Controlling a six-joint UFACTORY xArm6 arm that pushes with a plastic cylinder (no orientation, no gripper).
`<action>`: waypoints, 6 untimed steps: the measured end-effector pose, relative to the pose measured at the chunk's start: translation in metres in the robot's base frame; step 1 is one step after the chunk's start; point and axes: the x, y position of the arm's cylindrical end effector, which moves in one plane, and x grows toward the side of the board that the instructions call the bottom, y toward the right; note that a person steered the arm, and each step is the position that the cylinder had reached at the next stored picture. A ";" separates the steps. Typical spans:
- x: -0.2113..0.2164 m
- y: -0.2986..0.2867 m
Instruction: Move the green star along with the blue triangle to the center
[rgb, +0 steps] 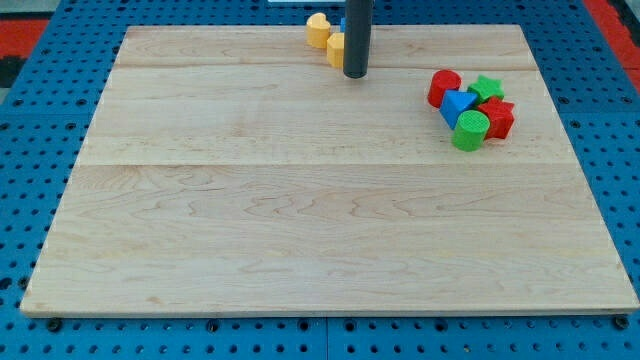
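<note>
Task looks barely begun: green star (487, 87) and blue triangle (457, 104) sit clustered far right on the table (300, 230), well apart from my tip (355, 75); no pincer is fitted.

Two yellow blocks (318, 29) at the top edge of the surface (300, 220), one (336, 47) partly hidden, shapes unclear. Toward the right: red cylinder (444, 87), green cylinder (470, 131) and another red block (497, 118), clustered close together. Beneath and all around, blue pegboard (40, 150).
</note>
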 end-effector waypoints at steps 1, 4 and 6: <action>0.000 0.007; -0.064 0.100; -0.014 0.200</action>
